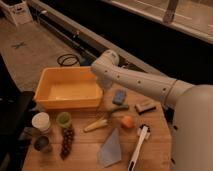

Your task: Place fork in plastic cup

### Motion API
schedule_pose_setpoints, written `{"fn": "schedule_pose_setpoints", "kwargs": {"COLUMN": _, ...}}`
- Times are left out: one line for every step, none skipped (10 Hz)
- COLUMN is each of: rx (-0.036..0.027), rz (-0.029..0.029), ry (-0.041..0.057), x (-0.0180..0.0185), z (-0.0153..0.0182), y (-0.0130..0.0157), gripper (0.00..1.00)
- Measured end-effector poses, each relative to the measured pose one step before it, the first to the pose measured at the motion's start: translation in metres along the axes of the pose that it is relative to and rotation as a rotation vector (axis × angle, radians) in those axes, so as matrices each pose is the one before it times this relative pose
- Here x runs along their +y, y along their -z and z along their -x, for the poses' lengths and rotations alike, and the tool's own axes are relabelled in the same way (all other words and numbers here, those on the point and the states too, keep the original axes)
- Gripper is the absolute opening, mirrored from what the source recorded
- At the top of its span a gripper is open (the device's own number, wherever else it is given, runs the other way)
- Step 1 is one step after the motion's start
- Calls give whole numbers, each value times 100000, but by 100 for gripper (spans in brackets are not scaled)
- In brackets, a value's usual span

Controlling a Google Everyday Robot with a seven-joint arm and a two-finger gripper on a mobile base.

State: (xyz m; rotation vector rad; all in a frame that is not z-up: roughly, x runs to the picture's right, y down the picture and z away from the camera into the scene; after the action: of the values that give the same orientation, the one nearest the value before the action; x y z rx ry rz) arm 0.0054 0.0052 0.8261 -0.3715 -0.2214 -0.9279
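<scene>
Camera view: no fork is seen lying on the worktop (155, 150) just right of the plastic cup (63, 119). The gripper is hidden behind the white arm (135, 80) by the yellow tray's (50, 102) right rear corner, with its fingers pressed together.

green plastic cup (63, 119), upright, beside white cup (41, 121)

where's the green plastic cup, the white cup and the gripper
green plastic cup (63, 119): camera view, its open top
white cup (41, 121): camera view, its top
gripper: camera view, hidden behind the arm (135, 82), by the yellow bin (65, 103) right rim
</scene>
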Motion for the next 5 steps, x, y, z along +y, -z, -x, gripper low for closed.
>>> {"fn": "schedule_pose_setpoints", "kwargs": {"rx": 212, "rz": 423, "ry": -94, "x": 86, "z": 34, "y": -58, "gripper": 0}}
{"fn": "schedule_pose_setpoints", "kwargs": {"rx": 1451, "rz": 617, "ry": -760, "x": 136, "z": -51, "y": 153, "gripper": 0}}
{"fn": "schedule_pose_setpoints", "kwargs": {"rx": 2420, "rz": 554, "ry": -618, "x": 318, "z": -303, "y": 293, "gripper": 0}}
{"fn": "schedule_pose_setpoints", "kwargs": {"rx": 3334, "rz": 375, "ry": -1302, "x": 722, "z": -903, "y": 654, "gripper": 0}}
{"fn": "schedule_pose_setpoints", "kwargs": {"rx": 3186, "rz": -99, "ry": -1485, "x": 446, "z": -841, "y": 723, "gripper": 0}}
